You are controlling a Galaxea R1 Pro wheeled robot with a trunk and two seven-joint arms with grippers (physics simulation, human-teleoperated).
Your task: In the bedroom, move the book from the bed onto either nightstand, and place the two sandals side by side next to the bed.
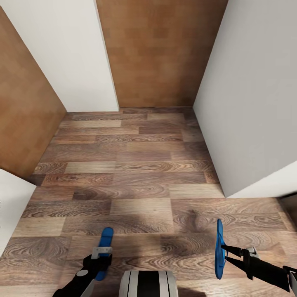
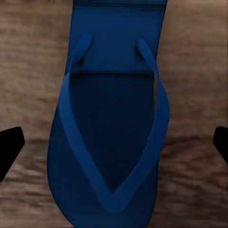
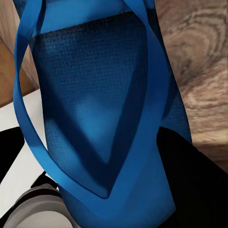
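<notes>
Blue sandals sit low in the frame, one under the left tool, one in the right. Left tool [image 1: 99, 264] is open above a flat sandal [image 1: 105, 249]; right tool [image 1: 231, 252] holds its sandal [image 1: 219, 247] on edge above the wood floor [image 1: 136, 173].

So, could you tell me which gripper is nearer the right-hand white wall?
Right. The right gripper, holding a sandal on edge, sits just short of that wall's corner; the left gripper is across the floor.
</notes>
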